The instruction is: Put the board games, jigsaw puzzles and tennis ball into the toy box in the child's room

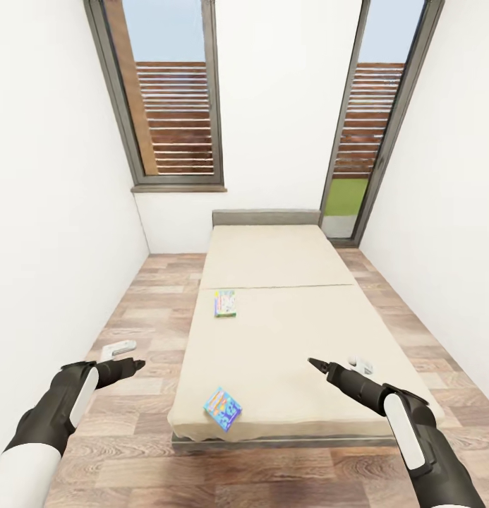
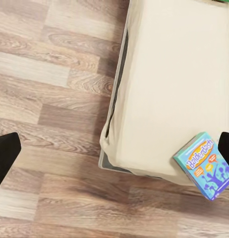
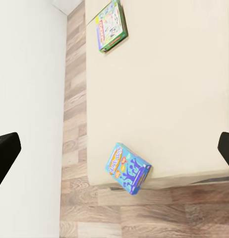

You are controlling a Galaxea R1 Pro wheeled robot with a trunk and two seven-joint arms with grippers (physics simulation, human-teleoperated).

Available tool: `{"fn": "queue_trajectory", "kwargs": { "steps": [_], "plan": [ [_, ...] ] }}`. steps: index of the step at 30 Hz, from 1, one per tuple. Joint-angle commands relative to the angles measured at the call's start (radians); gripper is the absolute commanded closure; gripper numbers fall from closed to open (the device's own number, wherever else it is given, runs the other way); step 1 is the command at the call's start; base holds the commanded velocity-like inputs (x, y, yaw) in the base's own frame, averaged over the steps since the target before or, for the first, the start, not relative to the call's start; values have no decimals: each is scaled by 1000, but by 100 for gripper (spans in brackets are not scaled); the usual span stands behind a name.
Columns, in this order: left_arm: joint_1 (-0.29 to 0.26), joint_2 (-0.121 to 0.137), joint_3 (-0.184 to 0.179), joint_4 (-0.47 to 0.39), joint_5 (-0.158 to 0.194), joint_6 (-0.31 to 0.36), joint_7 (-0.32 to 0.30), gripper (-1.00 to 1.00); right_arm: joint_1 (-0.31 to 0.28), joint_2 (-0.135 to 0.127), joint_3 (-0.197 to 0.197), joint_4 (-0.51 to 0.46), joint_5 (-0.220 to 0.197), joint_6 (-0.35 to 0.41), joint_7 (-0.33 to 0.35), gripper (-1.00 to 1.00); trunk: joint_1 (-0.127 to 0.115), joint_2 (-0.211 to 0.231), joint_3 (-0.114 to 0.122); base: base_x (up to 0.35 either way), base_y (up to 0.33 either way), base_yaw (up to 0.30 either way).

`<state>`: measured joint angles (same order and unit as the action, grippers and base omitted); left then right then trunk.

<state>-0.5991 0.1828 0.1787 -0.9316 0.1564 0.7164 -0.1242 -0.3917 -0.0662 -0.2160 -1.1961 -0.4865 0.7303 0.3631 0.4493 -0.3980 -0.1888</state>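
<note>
Jaws on both arms are standing apart and holding nothing. From the head view, the left gripper [image 1: 136, 365] is hanging over the wood floor [image 1: 131, 317] just off the bed's [image 1: 286, 331] left side, while the right gripper [image 1: 316, 364] is hovering over the beige sheet near the bed's foot. A blue board game [image 1: 223, 408] is lying flat at the bed's near left corner, turned askew and close to the edge. A green-edged board game [image 1: 226, 303] is lying flat further up the bed, near its left side, about midway to the grey headboard [image 1: 267, 216].

Through the left wrist view, the blue box [image 2: 204, 164] is sitting right at the bed's corner, with floor showing beyond it and dark fingertips [image 2: 5, 154] spread wide at the frame's sides.

Through the right wrist view, both boxes are showing on the sheet: the blue one [image 3: 127, 168] at the bed's edge, the green one [image 3: 111, 26] well apart from it.

Each box is looking like light, stiff cardboard with a glossy, possibly slippery cover. Lying flat on soft bedding, it is probably best taken across its two long edges, pressing slightly into the sheet; the blue one could be nudged off the bed.
</note>
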Motion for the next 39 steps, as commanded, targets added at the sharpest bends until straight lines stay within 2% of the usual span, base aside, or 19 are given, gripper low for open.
{"fn": "queue_trajectory", "kwargs": {
  "steps": [1,25,39],
  "plan": [
    [-1,0,2,-1,5,6,-2,-100,-1,0,-2,0,0,6,4,-100,1,-2,0,0,0,-120],
    [-1,0,2,-1,5,6,-1,-100,-1,2,0,6,1,2,4,-100,1,-2,38,0,0,-91],
    [-1,0,2,-1,5,7,-2,-100,-1,1,4,13,0,-28,3,-100,1,-2,61,0,0,-20]
  ]
}}
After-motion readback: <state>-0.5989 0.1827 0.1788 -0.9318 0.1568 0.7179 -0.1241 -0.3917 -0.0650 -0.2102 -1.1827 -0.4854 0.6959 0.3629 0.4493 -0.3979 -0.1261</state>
